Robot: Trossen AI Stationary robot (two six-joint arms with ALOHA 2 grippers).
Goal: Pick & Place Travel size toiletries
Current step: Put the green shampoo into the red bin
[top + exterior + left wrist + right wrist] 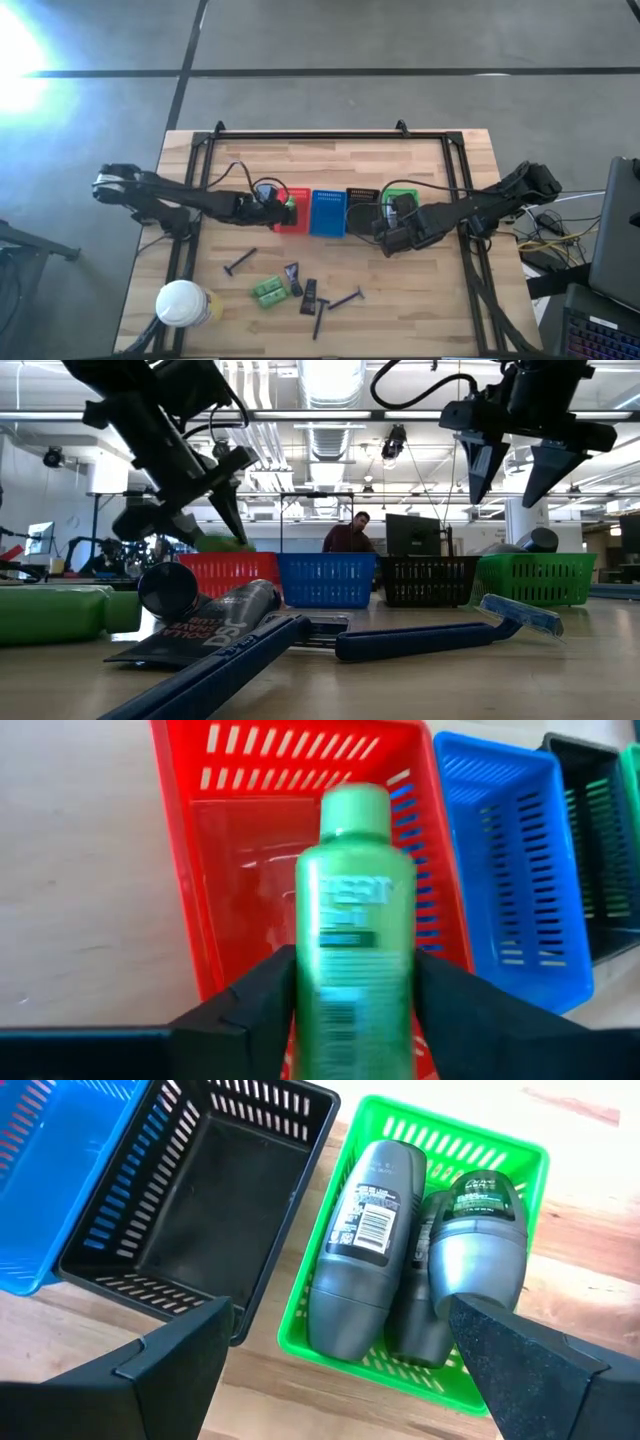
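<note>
Grey concrete floor (400, 35), bright ceiling lights (330, 375)

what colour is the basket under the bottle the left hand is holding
Red, clearest in the left wrist view, under the green bottle.

Lab: ceiling strip lights (330, 380), monitors (412, 535).

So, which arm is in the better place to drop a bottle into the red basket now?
The left. Its gripper is around a green bottle directly above the red basket. The right gripper is open and holds nothing, hanging over the green basket with grey roll-ons inside.
</note>
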